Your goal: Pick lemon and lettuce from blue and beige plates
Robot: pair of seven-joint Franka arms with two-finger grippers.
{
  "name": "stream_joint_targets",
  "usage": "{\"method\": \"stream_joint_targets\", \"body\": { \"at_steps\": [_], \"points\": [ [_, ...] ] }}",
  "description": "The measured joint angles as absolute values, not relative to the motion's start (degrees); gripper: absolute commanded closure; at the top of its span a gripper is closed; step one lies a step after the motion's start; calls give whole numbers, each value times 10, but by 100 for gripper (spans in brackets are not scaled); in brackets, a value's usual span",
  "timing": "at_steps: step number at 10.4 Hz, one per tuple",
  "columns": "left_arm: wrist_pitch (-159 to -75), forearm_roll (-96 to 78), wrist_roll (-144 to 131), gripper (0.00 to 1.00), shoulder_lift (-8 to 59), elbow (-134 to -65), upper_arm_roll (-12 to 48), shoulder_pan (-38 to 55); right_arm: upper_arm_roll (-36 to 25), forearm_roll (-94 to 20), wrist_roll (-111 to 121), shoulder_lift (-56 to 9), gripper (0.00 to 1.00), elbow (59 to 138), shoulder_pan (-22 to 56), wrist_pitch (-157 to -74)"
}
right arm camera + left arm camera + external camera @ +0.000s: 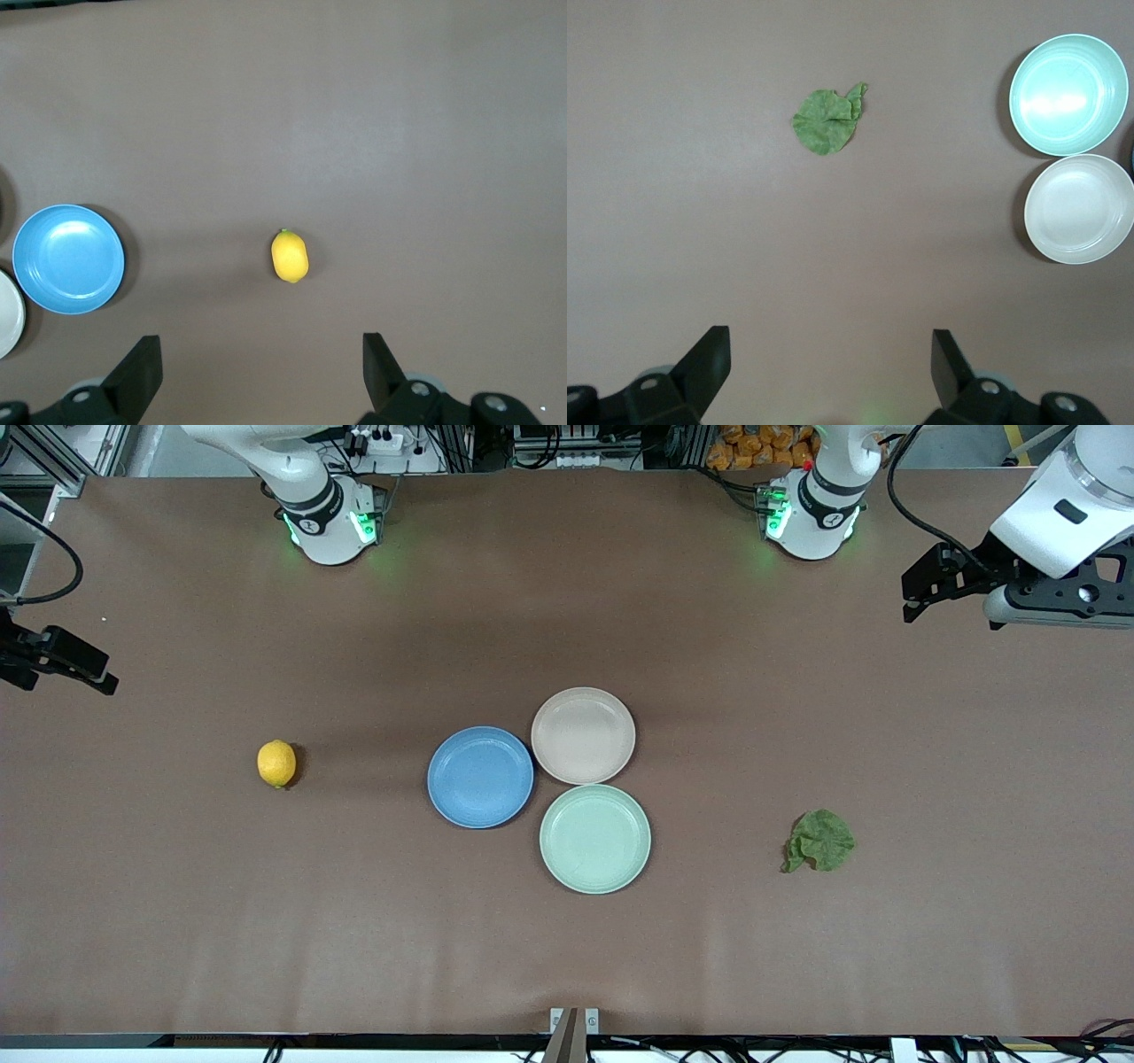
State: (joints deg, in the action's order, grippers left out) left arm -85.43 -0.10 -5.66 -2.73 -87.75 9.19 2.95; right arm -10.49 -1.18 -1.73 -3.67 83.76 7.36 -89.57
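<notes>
From the front view I see three plates clustered at the centre of the frame, rims touching or nearly so: the blue plate point(480, 777) toward the right arm's end, the beige plate point(583, 735) just beside it and higher in the frame, and a mint plate point(594, 838) lowest, nearest the camera. All three are bare. The lemon point(276, 763) sits on the table point(567, 957) at mid-left of the frame, well apart from the blue plate. The lettuce point(820, 841) lies flat on the table at lower right of the frame, well apart from the mint plate. My left gripper point(921, 593) hangs at the upper right edge of the frame, over the left arm's end of the table; its wrist view shows the fingers point(709, 359) spread wide with nothing between them and the lettuce on the cloth below. My right gripper point(66, 664) hangs at the left edge, partly cut off; its wrist view shows its fingers point(142, 365) spread and holding nothing, with the lemon below.
</notes>
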Motion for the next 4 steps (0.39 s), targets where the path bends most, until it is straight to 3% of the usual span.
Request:
{"method": "stream_joint_targets", "body": {
  "at_steps": [4],
  "points": [
    [-854,-1,-57,0,-27,-877,92,30,-105,-12,-17,-37,0,838,74,-889]
  ]
}}
